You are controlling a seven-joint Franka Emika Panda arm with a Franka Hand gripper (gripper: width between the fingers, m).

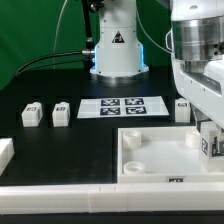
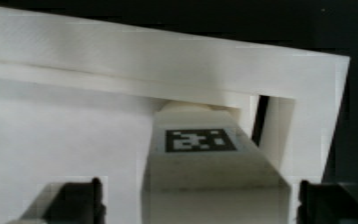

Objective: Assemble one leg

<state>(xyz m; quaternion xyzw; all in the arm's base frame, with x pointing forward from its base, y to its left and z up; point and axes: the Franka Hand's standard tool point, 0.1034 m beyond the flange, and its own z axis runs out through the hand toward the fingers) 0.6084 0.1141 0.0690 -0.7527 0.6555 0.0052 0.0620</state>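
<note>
A white leg (image 2: 208, 150) with a black-and-white tag lies between my fingers, its far end against the corner of the large white panel (image 2: 140, 70). My gripper (image 2: 202, 203) straddles it; a gap shows on each side between the dark fingers (image 2: 78, 203) and the leg, so the jaws stand open. In the exterior view my gripper (image 1: 209, 148) is low over the panel's (image 1: 160, 160) corner on the exterior view's right, with the tagged leg (image 1: 207, 146) between the fingers. Three more legs stand on the table: two (image 1: 30, 115) (image 1: 61, 113) at the left, one (image 1: 183, 108) at the right.
The marker board (image 1: 121, 106) lies behind the panel at the middle of the table. The robot base (image 1: 117, 50) stands at the back. A white bar (image 1: 90, 197) runs along the front edge, and a white block (image 1: 5, 152) sits at the exterior view's left.
</note>
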